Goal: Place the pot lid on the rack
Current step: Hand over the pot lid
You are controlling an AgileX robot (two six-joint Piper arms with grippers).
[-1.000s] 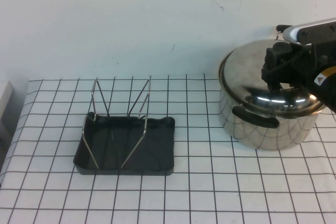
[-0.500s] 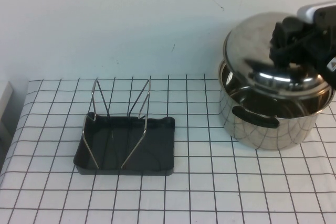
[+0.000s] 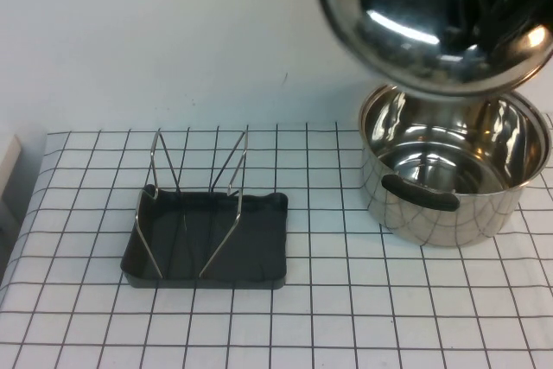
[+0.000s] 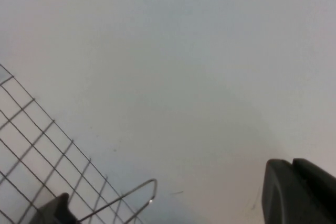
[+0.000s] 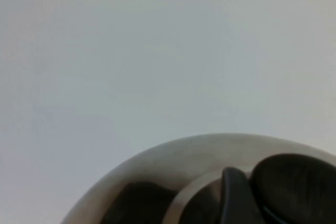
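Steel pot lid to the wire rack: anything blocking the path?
Nothing visible. The domed stainless steel pot lid hangs tilted above the open steel pot, held by the right gripper. The wire rack on its dark grey tray stands to the robot's left, only bare gridded tablecloth between. The left gripper sits beside the rack.

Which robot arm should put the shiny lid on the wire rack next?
Probably the left, after a handover from the right. The pot lid is already up in the air above the open pot, and the right wrist view shows the right gripper at it. The left gripper holds nothing, near the rack.
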